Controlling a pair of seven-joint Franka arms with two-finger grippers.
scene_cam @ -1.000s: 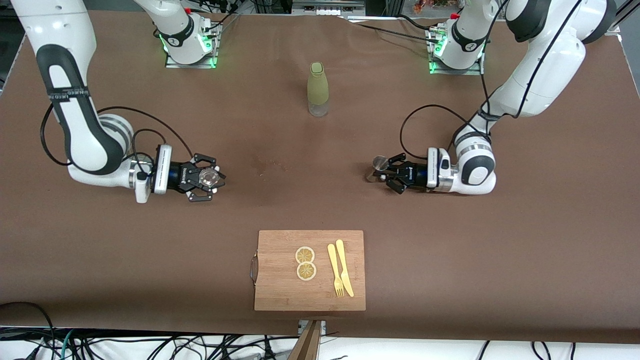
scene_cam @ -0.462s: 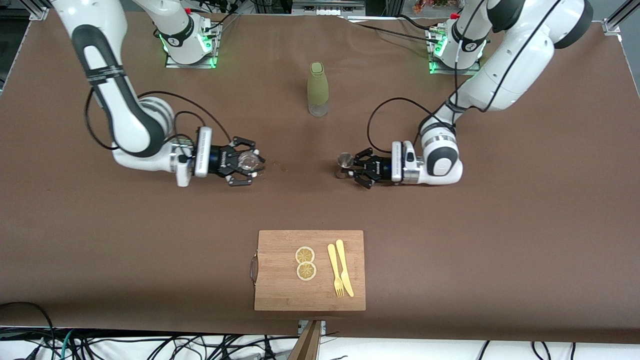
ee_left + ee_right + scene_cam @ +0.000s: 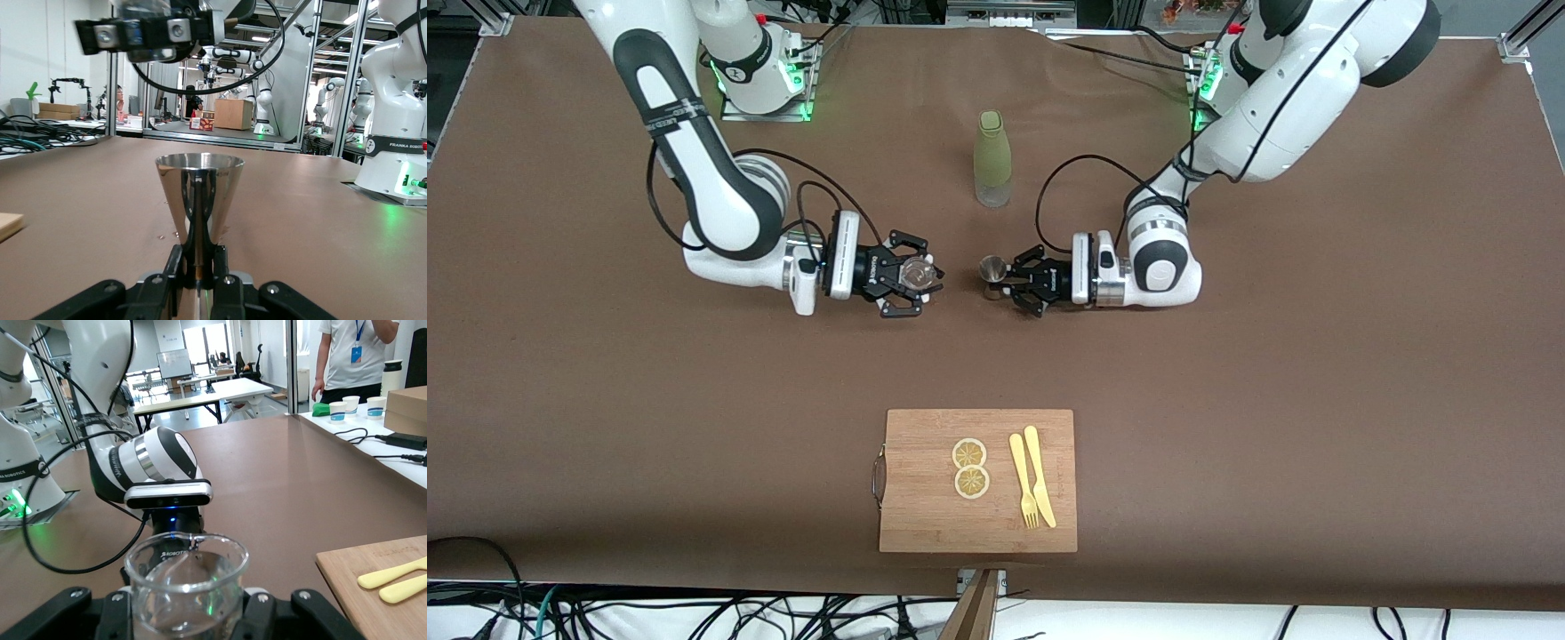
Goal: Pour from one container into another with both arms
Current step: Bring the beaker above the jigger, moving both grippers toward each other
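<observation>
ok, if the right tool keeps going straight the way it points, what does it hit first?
Probably the left tool and the steel jigger it holds. The right tool, shut on a glass beaker, faces it across a short gap, but from clearly higher up.

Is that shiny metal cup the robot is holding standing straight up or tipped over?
Upright. In the left wrist view the metal cup stands with its mouth level and facing up, its narrow waist pinched by the left gripper.
</observation>
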